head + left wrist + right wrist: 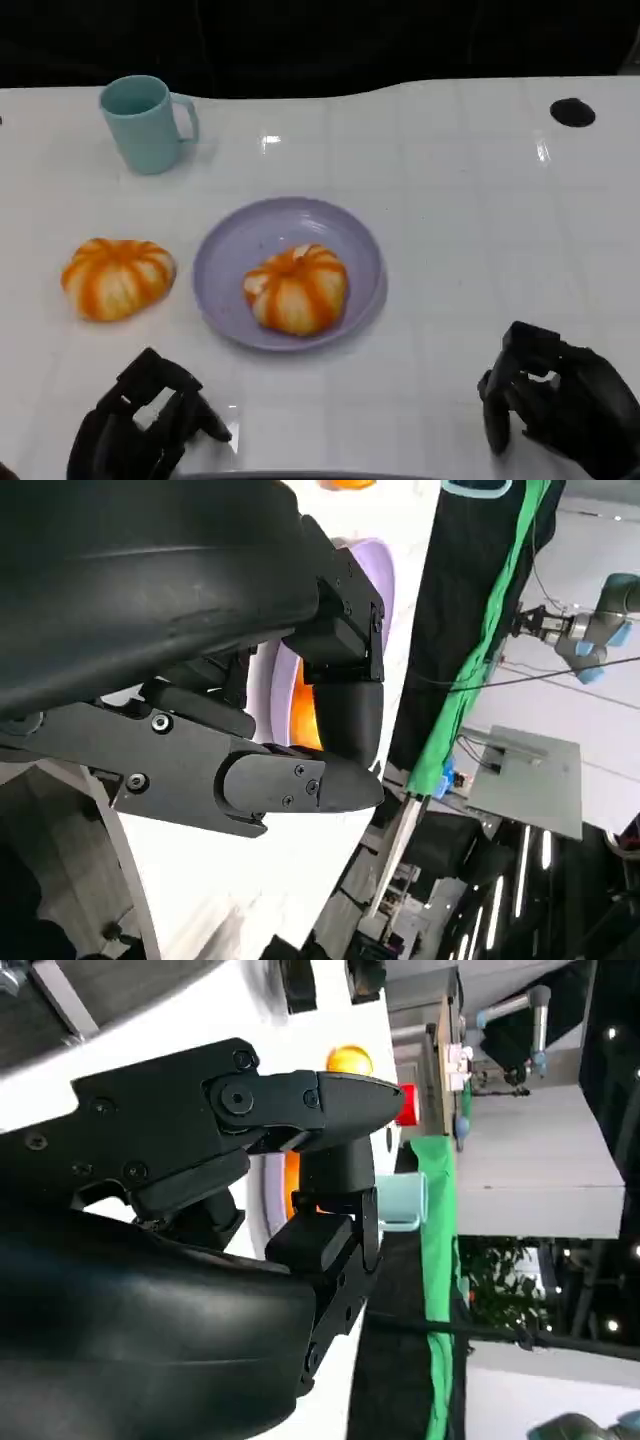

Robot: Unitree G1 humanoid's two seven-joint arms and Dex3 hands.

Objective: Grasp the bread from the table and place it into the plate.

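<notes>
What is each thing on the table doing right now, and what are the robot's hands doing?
Bread in the plate: resting inside, free.
Bread on the table: left of the plate, untouched.
Plate: flat, holds one bread.
Mug: upright.
Left hand: holds nothing.
Right hand: holds nothing, fingers curled.

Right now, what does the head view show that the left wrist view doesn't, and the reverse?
Head view alone: the right hand, fingers curled and holding nothing, the whole teal mug and a bread on the table beside the plate.
Left wrist view alone: a green cloth and a robot arm beyond the table.
Both: the left hand holding nothing, and the purple plate with a bread on it.
</notes>
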